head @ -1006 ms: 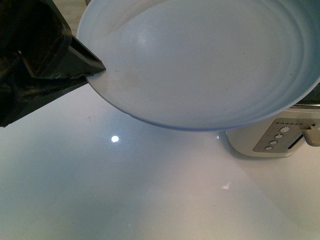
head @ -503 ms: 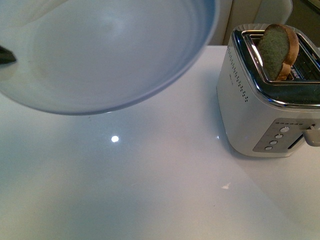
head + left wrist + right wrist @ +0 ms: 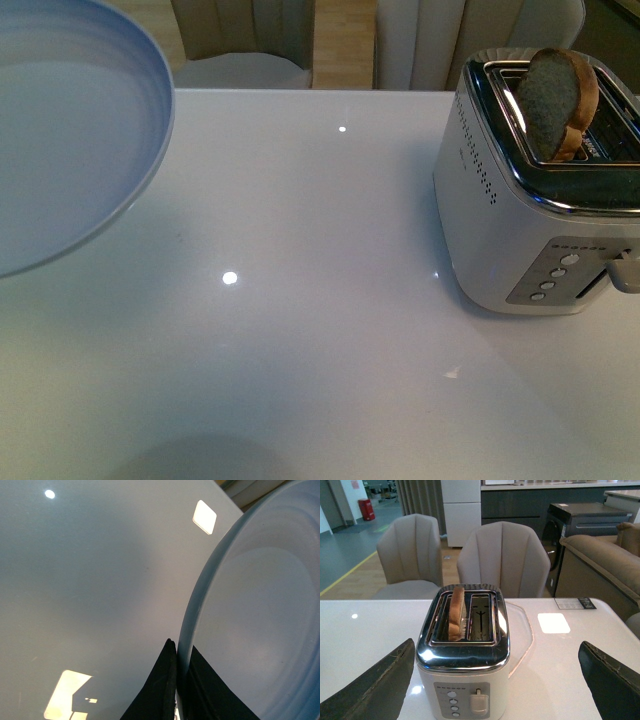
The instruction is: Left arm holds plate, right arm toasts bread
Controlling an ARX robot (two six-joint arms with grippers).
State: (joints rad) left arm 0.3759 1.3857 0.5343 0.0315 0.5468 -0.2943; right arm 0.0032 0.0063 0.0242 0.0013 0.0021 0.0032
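Note:
The pale blue plate (image 3: pixel 70 140) hangs above the table at the far left of the front view, empty. In the left wrist view my left gripper (image 3: pixel 178 680) is shut on the plate's rim (image 3: pixel 192 615), one black finger on each side. The bread (image 3: pixel 557 103) stands upright in one slot of the white and chrome toaster (image 3: pixel 520 230) at the right. In the right wrist view the bread (image 3: pixel 456 612) sticks up out of the toaster's slot. My right gripper (image 3: pixel 495 680) is open and empty, its fingers wide apart on either side of the toaster (image 3: pixel 465 680), short of its lever.
The toaster's lever (image 3: pixel 478 702) and several round buttons (image 3: pixel 453 705) face my right gripper. Beige chairs (image 3: pixel 502 560) stand behind the far edge of the white table (image 3: pixel 300 330). A dark counter and a sofa lie further back.
The plate has swung left, out from in front of the front camera, so the toaster and the bread show. The left gripper has left the front view.

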